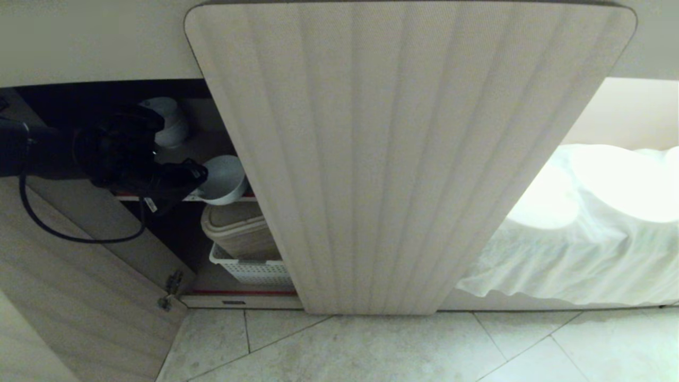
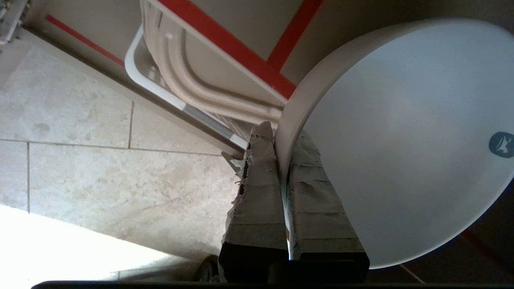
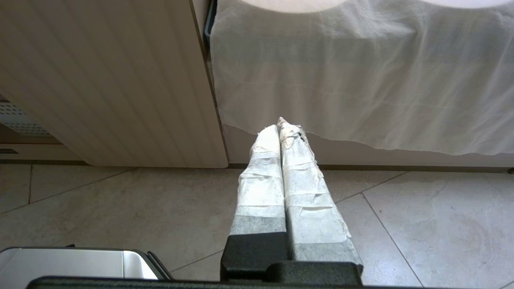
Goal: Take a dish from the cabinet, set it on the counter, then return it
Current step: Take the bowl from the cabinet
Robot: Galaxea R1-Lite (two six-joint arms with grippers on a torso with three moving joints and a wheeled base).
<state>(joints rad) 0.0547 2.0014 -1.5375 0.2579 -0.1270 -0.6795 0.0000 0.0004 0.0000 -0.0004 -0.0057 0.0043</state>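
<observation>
Pale stone floor tiles [image 1: 403,350] run along the foot of a low cabinet [image 1: 403,159], and everything else sits around that cabinet. Its right-hand fluted beige door is shut, while the left-hand door [image 1: 79,286] stands swung open, showing a dark interior with shelves edged in red tape [image 2: 233,44].

At the open left side of the cabinet, the left gripper [image 1: 197,187] reaches in at the level of the upper shelf. Its taped fingers [image 2: 261,192] are pressed together on the rim of a white bowl [image 1: 225,179], one finger outside the wall and the other inside, so the bowl is pinched by its edge. The bowl is tilted, with its mouth turned partly toward the front of the cabinet, right at the front edge of that upper shelf; whether its base touches the shelf cannot be told. Deeper inside the cabinet, behind the arm, stands a stack of white bowls [image 1: 168,121].

Below the bowl, on the cabinet's lower shelf, a white perforated basket [image 1: 249,269] holds a beige lidded box [image 1: 238,231].

To the right of the cabinet, a white cloth [image 1: 578,249] drapes over an opening.

The right gripper [image 3: 280,127] hangs low over the floor in front of the cabinet's closed door and the cloth, its taped fingers pressed together on nothing.
</observation>
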